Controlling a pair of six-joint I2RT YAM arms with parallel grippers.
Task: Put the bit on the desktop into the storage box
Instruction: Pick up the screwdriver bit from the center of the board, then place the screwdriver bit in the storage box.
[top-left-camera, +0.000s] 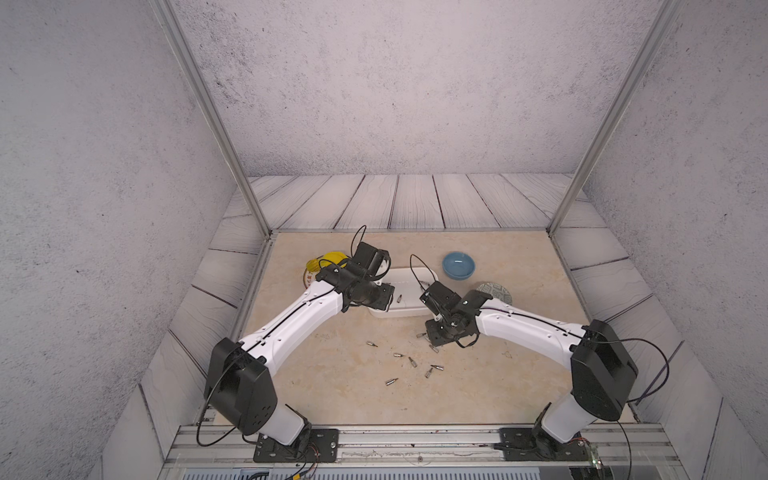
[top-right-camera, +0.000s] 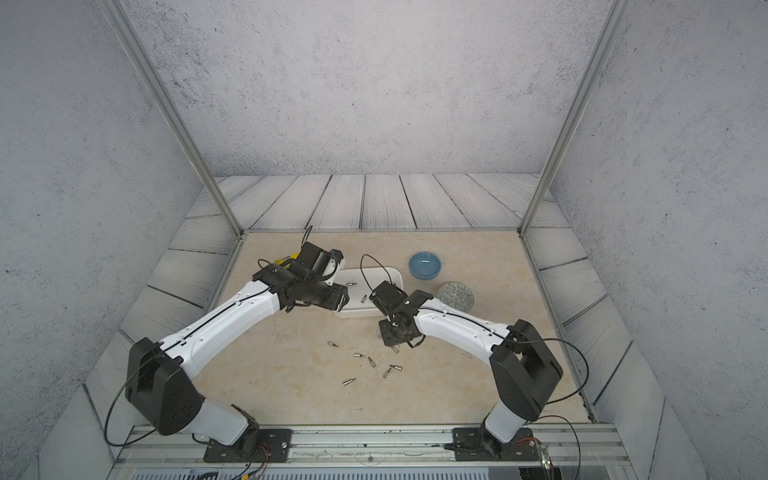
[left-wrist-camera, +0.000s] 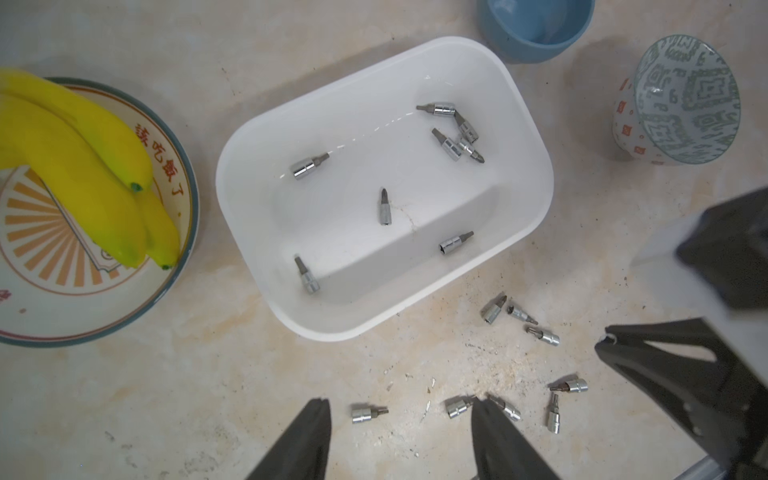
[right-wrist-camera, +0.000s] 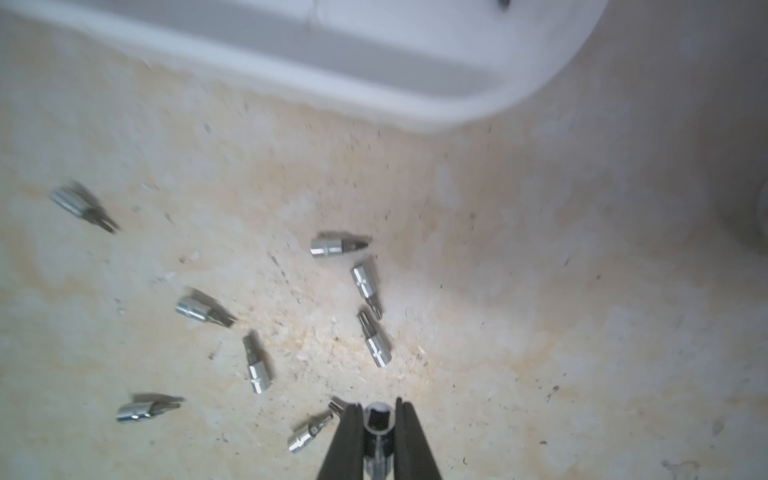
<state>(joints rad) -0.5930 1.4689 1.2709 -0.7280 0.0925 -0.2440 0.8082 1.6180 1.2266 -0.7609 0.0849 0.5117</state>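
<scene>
A small chrome bit (right-wrist-camera: 377, 422) is pinched between the right fingers (right-wrist-camera: 347, 444), which are pressed against its sides. Its hollow socket end is turned toward the wrist camera. It is held low over the beige marbled table (right-wrist-camera: 540, 291), on the side of the storage box nearer the robot. It does not touch the surface. Nine loose bits (right-wrist-camera: 374, 338) are scattered flat on the table just beside it.

The storage box (left-wrist-camera: 241, 183), a shallow white tub with rounded corners, is set near the middle of the table. Eight stored bits (left-wrist-camera: 383, 205) are seen lying inside it, four of them clustered in one corner.

The left fingers (left-wrist-camera: 311, 440) are spread apart. In both top views they are positioned over the left end of the box.

A blue bowl (top-left-camera: 458, 265) is placed beyond the box to the right. A grey patterned bowl (left-wrist-camera: 690, 95) is found near it, partly hidden behind the right arm in both top views. A plate (left-wrist-camera: 166, 166) carrying yellow bananas (left-wrist-camera: 83, 137) is placed to the left of the box.
</scene>
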